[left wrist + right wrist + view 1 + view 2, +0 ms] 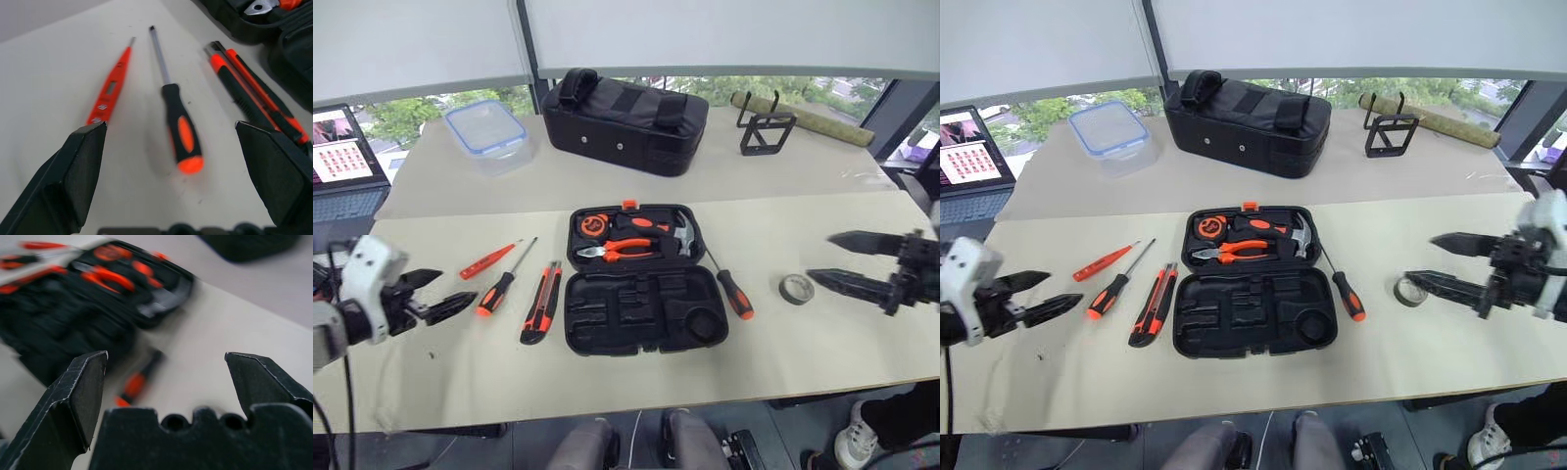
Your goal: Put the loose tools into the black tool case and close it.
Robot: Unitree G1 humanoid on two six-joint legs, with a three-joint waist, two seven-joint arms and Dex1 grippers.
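Note:
The black tool case (607, 328) lies open at the table's middle, its near half with bare slots. Left of it lie a slim red screwdriver (489, 259), a black-and-orange screwdriver (504, 282) and an orange-and-black utility knife (541, 302). A second black-and-orange screwdriver (732, 286) lies by the case's right edge, with a small grey tape roll (796, 289) further right. My left gripper (457, 288) hovers open, left of the red screwdriver, pointing at these tools (178, 127). To the right of the tape roll my right gripper (820, 257) is open and holds nothing.
Orange-handled pliers (626, 251), a hammer and a tape measure sit in the case's far half. Behind stand a black fabric bag (626, 119), a clear blue-rimmed container (486, 127), a black wire stand (766, 132) and a rolled mat (813, 119). A laptop (342, 162) is at far left.

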